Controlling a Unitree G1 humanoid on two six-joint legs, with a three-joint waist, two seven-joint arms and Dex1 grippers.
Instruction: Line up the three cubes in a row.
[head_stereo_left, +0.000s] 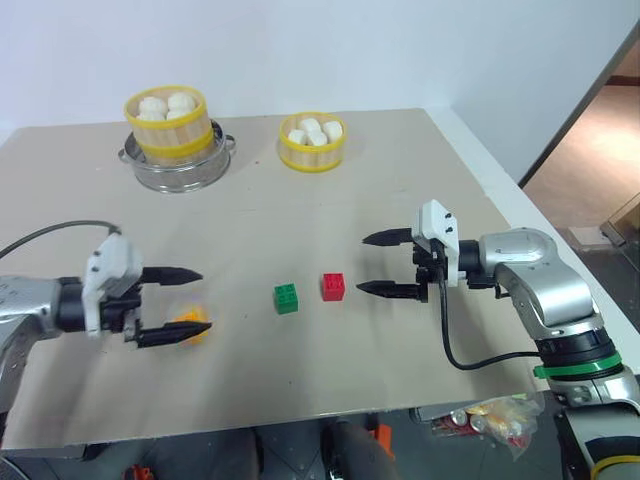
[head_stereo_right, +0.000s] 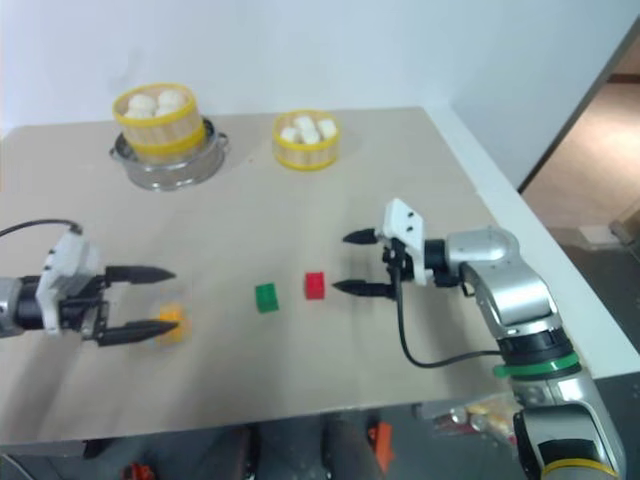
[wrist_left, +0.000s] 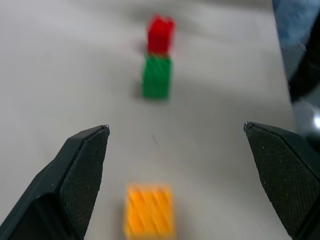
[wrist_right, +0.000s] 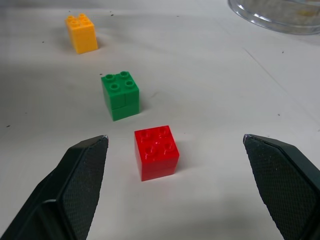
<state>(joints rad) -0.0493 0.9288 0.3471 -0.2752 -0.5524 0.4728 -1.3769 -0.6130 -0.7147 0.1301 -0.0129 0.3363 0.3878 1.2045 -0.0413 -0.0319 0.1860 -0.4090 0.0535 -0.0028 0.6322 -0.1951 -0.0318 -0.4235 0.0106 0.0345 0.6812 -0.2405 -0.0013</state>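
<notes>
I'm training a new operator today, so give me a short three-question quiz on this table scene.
1. True or false: the small green studded plastic cube sits between the red studded cube and the yellow-orange studded cube.
2. Which cube lies nearest the right gripper? A green, B red, C yellow-orange.
3. Fill in: both the left gripper and the right one are ____.

Key: 1 true; 2 B; 3 open.

The yellow-orange cube (head_stereo_left: 190, 326) sits between the open left gripper's (head_stereo_left: 187, 301) fingertips; green cube (head_stereo_left: 286, 298) and red cube (head_stereo_left: 333, 287) lie toward the open right gripper (head_stereo_left: 375, 264).
</notes>
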